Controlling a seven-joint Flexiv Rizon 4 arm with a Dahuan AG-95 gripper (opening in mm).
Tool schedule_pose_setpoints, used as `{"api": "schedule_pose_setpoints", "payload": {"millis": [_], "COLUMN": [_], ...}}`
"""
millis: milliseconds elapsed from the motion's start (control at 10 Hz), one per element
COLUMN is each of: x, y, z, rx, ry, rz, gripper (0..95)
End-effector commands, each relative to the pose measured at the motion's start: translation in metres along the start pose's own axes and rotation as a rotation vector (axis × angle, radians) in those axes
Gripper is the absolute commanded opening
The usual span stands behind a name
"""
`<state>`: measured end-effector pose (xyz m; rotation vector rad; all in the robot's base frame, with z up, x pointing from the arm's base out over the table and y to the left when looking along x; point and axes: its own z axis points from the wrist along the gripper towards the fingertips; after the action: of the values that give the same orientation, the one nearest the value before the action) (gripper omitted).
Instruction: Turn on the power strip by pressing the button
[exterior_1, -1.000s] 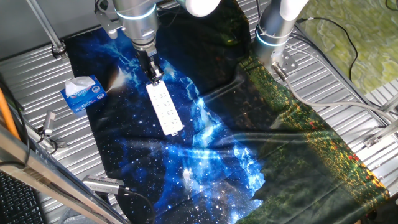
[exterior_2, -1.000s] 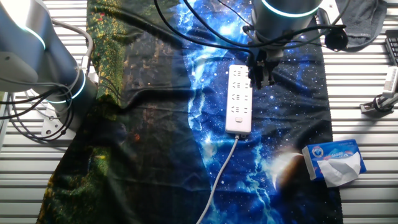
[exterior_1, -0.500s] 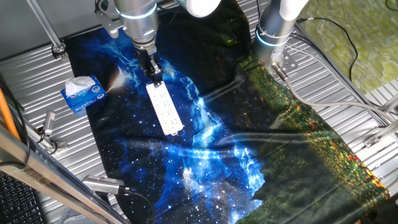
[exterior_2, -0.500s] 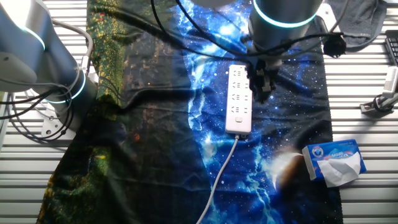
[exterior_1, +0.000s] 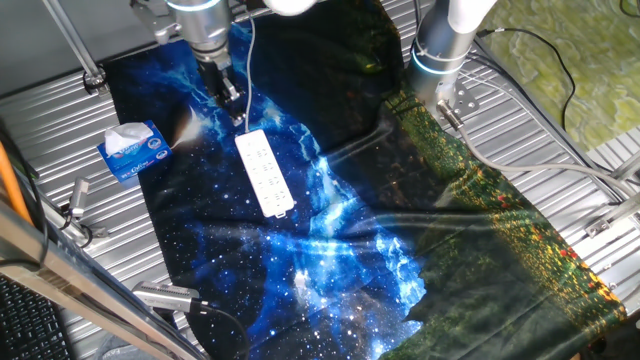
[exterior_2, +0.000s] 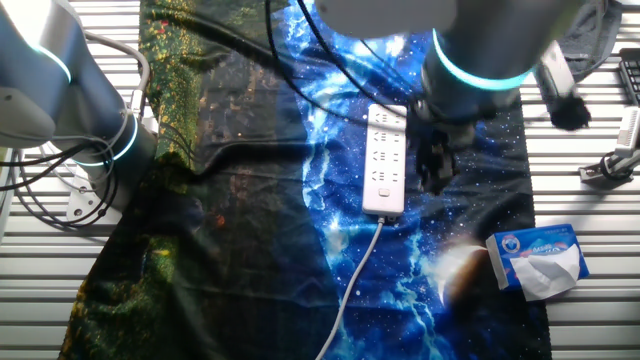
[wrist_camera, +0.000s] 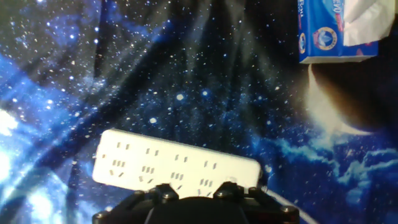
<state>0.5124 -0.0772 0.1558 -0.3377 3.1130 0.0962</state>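
Note:
The power strip (exterior_1: 265, 172) is a long white bar lying flat on the blue starry cloth (exterior_1: 300, 260). It also shows in the other fixed view (exterior_2: 385, 160) with its thin white cord (exterior_2: 355, 280) trailing off one end, and in the hand view (wrist_camera: 177, 165). My gripper (exterior_1: 227, 92) hangs above the cloth just beyond the strip's cord end, apart from it. In the other fixed view the gripper (exterior_2: 437, 172) is beside the strip's right edge. In the hand view only the dark hand body fills the bottom edge, so the fingertips' state does not show.
A blue-and-white tissue box (exterior_1: 133, 150) sits on the cloth's edge near the gripper, and also shows in the other fixed view (exterior_2: 538, 260) and the hand view (wrist_camera: 336, 28). A second robot arm (exterior_1: 440, 50) stands at the back. Metal clamps (exterior_1: 75, 210) lie on the ribbed table.
My gripper has moved away from the strip, toward the tissue-box side. The strip has stayed in place.

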Motion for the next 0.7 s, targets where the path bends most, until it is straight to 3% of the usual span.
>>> {"api": "schedule_pose_setpoints", "payload": {"millis": [100,700], "x": [0.006,0.014], "y": [-0.016,-0.031], "z": [0.019,0.053], "rx": [-0.016,-0.004], "ry": [-0.027,-0.006], "rz": [-0.021,0.05], "gripper": [76.0,76.0]}}
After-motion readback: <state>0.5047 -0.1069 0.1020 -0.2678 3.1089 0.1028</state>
